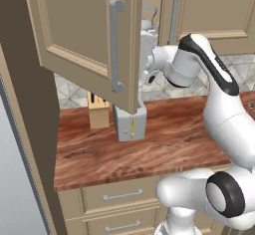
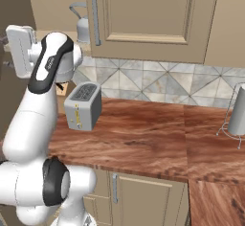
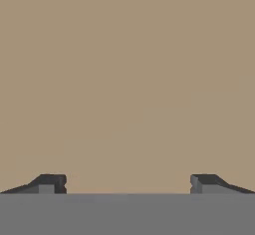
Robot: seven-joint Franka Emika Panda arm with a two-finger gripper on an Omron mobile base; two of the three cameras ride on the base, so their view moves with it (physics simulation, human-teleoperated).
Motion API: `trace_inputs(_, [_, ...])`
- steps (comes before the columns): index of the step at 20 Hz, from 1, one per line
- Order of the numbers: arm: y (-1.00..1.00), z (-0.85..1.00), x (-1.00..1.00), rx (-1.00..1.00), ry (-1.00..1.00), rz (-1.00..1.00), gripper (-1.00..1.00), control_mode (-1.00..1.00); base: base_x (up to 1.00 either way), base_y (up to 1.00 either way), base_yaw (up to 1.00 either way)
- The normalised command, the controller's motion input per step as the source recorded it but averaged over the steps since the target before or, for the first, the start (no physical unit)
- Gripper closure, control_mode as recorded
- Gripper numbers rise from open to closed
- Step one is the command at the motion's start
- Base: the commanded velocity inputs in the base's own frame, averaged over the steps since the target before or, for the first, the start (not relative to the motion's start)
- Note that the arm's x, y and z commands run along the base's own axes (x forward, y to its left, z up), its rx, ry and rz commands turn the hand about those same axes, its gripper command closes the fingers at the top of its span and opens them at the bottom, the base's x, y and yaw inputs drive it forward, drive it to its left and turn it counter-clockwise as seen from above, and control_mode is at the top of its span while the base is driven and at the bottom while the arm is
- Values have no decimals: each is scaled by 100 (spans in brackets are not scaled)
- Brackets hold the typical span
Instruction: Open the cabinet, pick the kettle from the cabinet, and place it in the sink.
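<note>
The cabinet's left door (image 1: 74,25) stands swung open toward me, its long silver bar handle (image 1: 116,45) facing out. Its right door (image 2: 148,14) is shut. The silver-grey kettle (image 2: 84,26) sits on the shelf inside the open half, and its arched handle shows above the arm. My gripper (image 2: 4,51) points left, away from the kettle, at the level of the shelf's front. In the hand view the gripper (image 3: 127,181) is open, with nothing between its fingers and a plain beige surface close ahead. The sink is out of view.
A boxy silver toaster (image 2: 83,105) stands on the wooden counter (image 2: 143,139) below the cabinet, with a knife block (image 1: 98,112) beside it. A grey cylinder on a wire stand (image 2: 238,111) sits at the far right. Beige drawers (image 1: 122,195) run under the counter.
</note>
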Motion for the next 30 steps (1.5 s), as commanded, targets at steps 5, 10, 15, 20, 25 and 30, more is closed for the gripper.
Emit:
trace_inputs(5, [63,-5,10,0,3,16,-100,-100,0,0,0])
trace_inputs(10, [71,-7,-2,0,1,18,-100,-100,0,0,0])
trace_inputs(15, [75,-13,0,-4,0,3,-100,-100,0,0,0])
trace_inputs(20, [69,-15,3,-11,-4,-7,-100,-100,0,0,0])
trace_inputs(25, [-9,-1,10,-9,0,-16,-100,-100,0,0,0])
trace_inputs(30, [-48,0,2,0,0,-19,-100,-100,0,0,0])
